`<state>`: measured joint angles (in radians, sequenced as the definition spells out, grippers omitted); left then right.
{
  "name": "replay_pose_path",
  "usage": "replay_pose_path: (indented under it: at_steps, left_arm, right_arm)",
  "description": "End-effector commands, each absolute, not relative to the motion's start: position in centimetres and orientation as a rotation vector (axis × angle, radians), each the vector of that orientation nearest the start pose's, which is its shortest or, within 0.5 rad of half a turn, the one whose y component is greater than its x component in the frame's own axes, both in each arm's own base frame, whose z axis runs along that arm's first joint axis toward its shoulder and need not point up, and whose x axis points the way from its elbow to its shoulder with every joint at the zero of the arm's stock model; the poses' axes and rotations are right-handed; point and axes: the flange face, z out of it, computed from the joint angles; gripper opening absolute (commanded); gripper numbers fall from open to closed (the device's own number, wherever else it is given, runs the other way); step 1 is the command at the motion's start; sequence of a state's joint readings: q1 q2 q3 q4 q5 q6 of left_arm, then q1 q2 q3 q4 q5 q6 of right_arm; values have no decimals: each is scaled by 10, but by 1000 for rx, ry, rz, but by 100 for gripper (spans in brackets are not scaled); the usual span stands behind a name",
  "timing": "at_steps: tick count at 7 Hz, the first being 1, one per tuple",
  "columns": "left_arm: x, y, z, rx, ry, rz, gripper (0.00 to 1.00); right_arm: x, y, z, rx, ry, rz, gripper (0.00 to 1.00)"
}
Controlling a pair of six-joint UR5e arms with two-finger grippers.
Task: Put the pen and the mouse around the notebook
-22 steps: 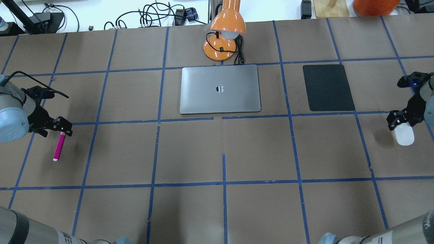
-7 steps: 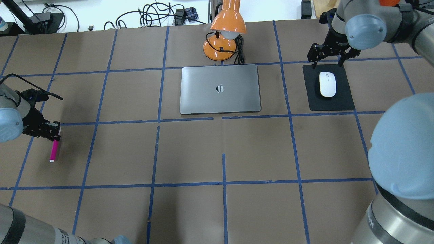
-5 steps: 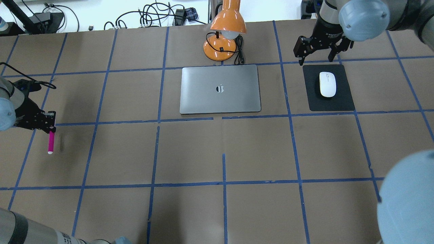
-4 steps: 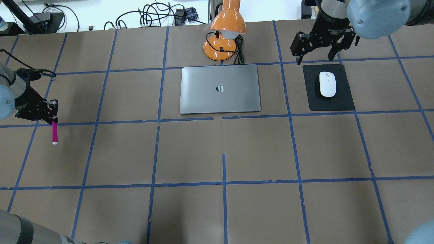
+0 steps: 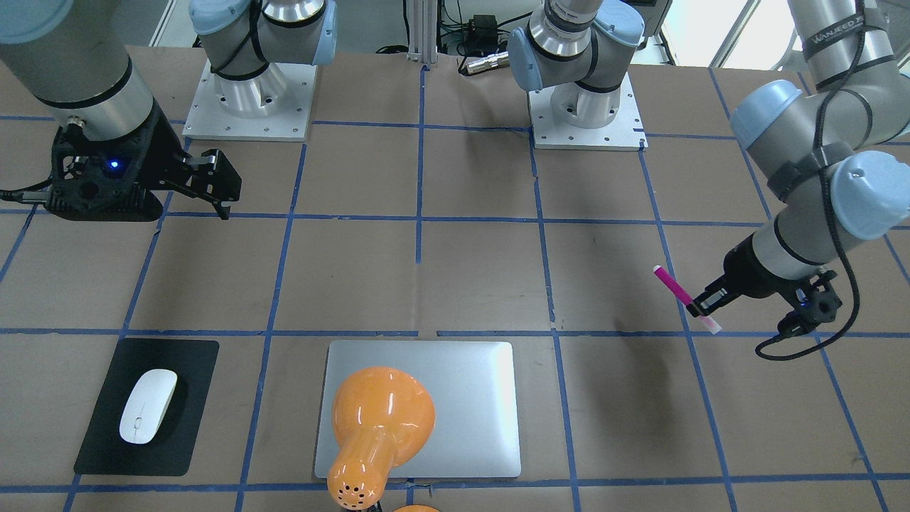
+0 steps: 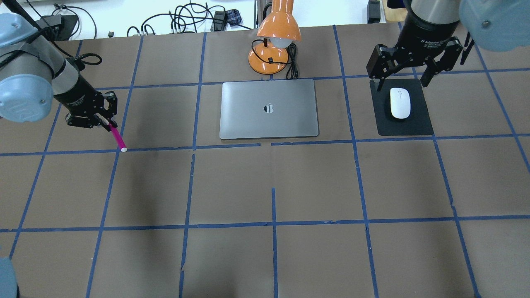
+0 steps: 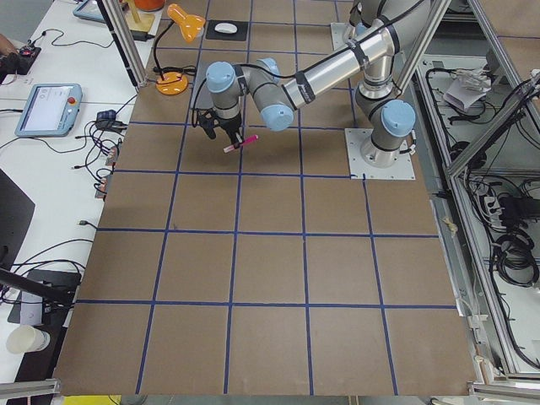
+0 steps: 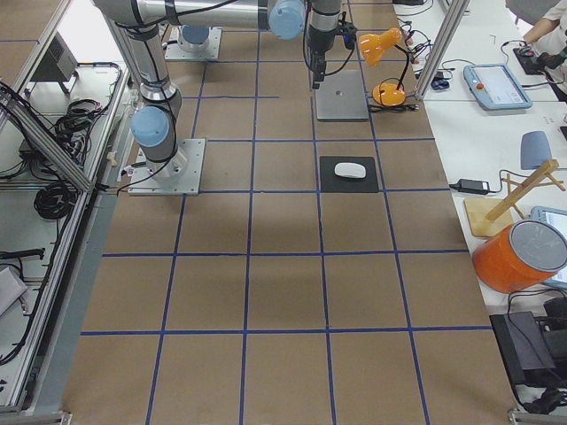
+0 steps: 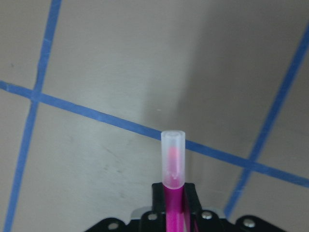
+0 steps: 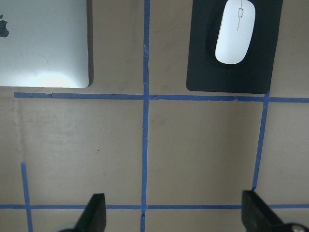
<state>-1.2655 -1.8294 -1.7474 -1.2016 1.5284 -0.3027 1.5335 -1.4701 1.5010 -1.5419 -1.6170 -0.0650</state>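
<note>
Left of the notebook (image 6: 269, 108), well apart, the left end effector (image 6: 108, 123), pinching the pen (image 6: 117, 138), has lifted it nearer, while the right end effector (image 6: 402, 82) has backed off wide open from the mouse (image 6: 400, 103) on the black mat (image 6: 420, 124), so seemingly only the pen remains.

We lose the 7 o'clock part of the notebook (image 5: 483, 402) under the orange lamp (image 5: 380, 416) in the front view. In the left wrist view the pen (image 9: 173, 181) runs off the frame at 6 o'clock. The right wrist view crops the notebook at 10 o'clock.
</note>
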Motion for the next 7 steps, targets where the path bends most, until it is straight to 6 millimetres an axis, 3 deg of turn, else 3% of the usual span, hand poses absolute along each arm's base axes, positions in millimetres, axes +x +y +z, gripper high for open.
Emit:
replay_pose_path:
  at_steps: [1, 2, 7]
  left_arm:
    - [-72, -570, 300, -1193, 2940, 126, 0]
    - [-110, -567, 291, -1305, 2880, 134, 0]
    - [-221, -538, 271, -1656, 2671, 123, 0]
  right_arm:
    - [105, -530, 463, -43, 3204, 116, 100]
    - [101, -535, 456, -49, 3206, 127, 100]
    - [105, -539, 458, -18, 3186, 126, 100]
